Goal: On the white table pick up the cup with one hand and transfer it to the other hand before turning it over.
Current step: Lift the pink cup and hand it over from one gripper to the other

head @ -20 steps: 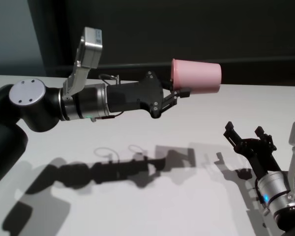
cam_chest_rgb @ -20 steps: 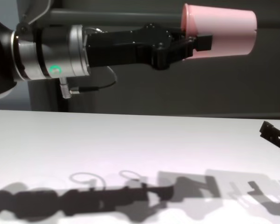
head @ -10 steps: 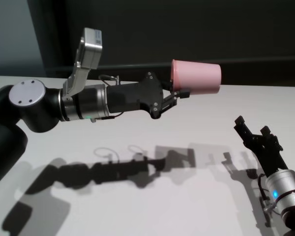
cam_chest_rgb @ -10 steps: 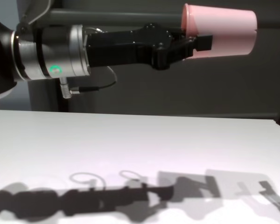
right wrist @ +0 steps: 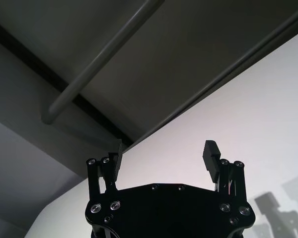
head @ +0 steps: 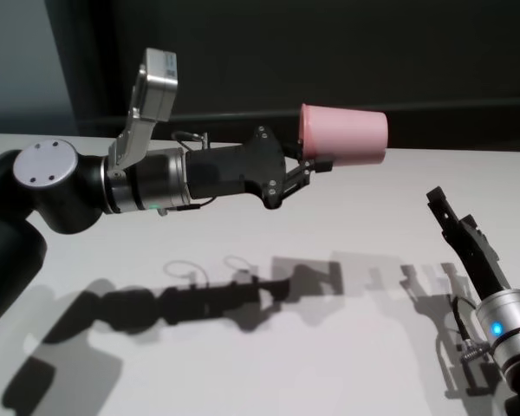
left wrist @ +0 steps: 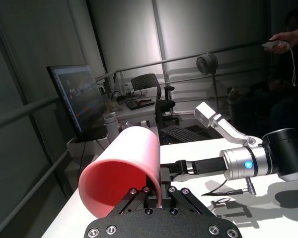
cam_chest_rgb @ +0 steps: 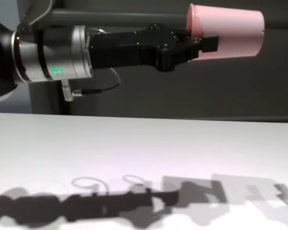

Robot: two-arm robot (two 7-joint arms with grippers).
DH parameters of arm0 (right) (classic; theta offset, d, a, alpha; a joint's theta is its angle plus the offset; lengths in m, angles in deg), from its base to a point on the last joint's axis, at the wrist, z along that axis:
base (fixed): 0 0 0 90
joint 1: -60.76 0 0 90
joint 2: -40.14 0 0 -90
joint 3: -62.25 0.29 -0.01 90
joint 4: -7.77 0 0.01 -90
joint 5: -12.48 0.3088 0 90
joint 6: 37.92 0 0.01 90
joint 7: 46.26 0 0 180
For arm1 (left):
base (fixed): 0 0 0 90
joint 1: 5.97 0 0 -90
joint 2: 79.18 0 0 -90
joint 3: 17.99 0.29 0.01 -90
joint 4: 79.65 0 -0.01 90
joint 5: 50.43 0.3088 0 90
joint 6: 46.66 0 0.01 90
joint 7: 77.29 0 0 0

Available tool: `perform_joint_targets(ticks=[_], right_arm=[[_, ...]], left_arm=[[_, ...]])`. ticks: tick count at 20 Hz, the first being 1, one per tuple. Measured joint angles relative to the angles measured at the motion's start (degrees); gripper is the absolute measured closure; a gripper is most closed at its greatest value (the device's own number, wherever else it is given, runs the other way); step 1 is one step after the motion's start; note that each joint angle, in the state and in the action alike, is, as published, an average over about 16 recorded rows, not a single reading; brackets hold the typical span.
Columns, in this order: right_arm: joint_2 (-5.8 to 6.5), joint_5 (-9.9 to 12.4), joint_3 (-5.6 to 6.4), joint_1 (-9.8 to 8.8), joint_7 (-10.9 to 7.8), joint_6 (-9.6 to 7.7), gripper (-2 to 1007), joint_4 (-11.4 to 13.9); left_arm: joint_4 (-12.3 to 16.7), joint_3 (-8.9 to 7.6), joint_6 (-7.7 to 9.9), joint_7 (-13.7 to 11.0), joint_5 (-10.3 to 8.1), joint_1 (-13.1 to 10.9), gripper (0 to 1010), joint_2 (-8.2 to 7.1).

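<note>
Across the whole lower part of the head view lies the white table (head: 269,347), and it carries only the dark shadows of the two arms. Above it, the left arm reaches out level from the robot's left side toward the middle, with its silver wrist and a green light showing in the chest view.

At its end the left gripper (head: 316,162) is clamped on the cup (head: 344,135). The pink cup lies on its side in the air, well above the table, with the wide rim toward the gripper and the closed bottom pointing to the robot's right. One finger (cam_chest_rgb: 207,43) presses on the outside of the wall just beside the rim; in the left wrist view the rim's wall goes down between the two fingers (so the other finger seems to be inside the mouth, though it is mostly hidden there).

On the robot's right, lower and well apart from the cup, the right gripper (head: 449,214) points level and away over the table. Its jaws stand wide apart in the right wrist view (right wrist: 164,156), with nothing between them.
</note>
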Motion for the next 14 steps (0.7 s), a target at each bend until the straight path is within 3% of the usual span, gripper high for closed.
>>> perform_joint_targets(ticks=[7,14], right_arm=[[-1.24,9.13,2.11,0.79,-1.64,-3.13,5,0.03],[-1.65,16.08,3.32,1.61,-2.94,-6.06,5,-0.17]], left_arm=[[0.00,0.00,0.00,0.00,0.00,0.00,961,0.00],[0.00,0.00,0.00,0.00,0.00,0.00,961,0.00]])
